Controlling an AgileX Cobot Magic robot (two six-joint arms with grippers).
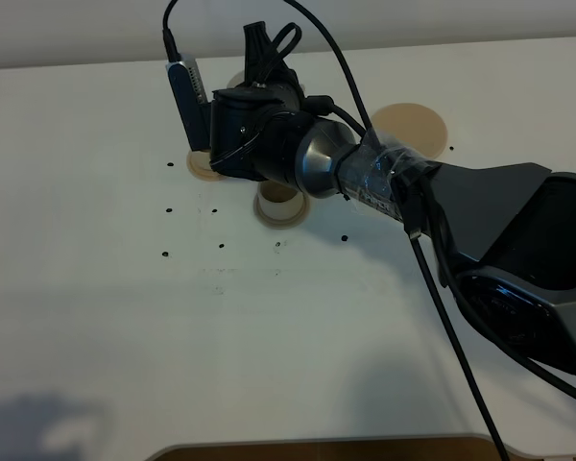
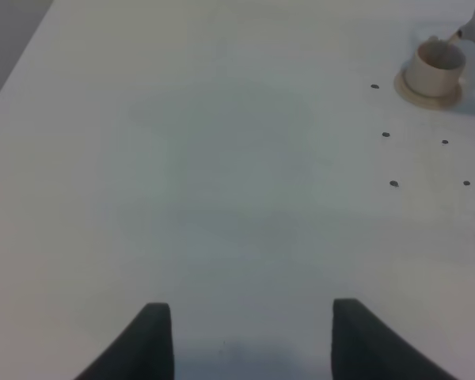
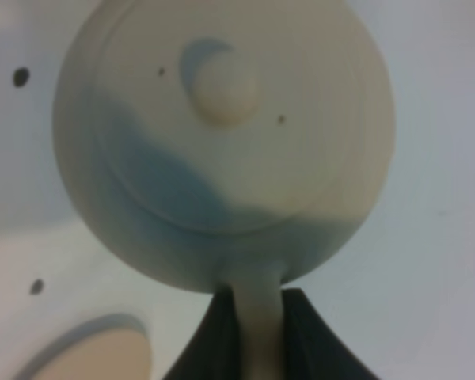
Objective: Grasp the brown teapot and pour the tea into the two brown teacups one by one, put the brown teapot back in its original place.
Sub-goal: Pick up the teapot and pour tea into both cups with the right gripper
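Right wrist view looks down on the brown teapot [image 3: 222,142], with its round lid and knob on top. The right gripper [image 3: 257,321] is closed tight on the thin handle of the pot. From the high view the right arm reaches across the table [image 1: 269,336] and hides the pot. One teacup [image 1: 280,206] peeks out just under the arm. The other teacup [image 2: 435,67] sits on its little saucer. The big saucer [image 1: 410,130], where the pot must go back, is bare. The left gripper [image 2: 249,340] is open, holds nothing and is well away from the cups. I think the pouring is going on now. The handle is thin, so the pot could swing or slip when tipped. The lid could fall off. If the spout is not right over a cup, tea would land on the table.
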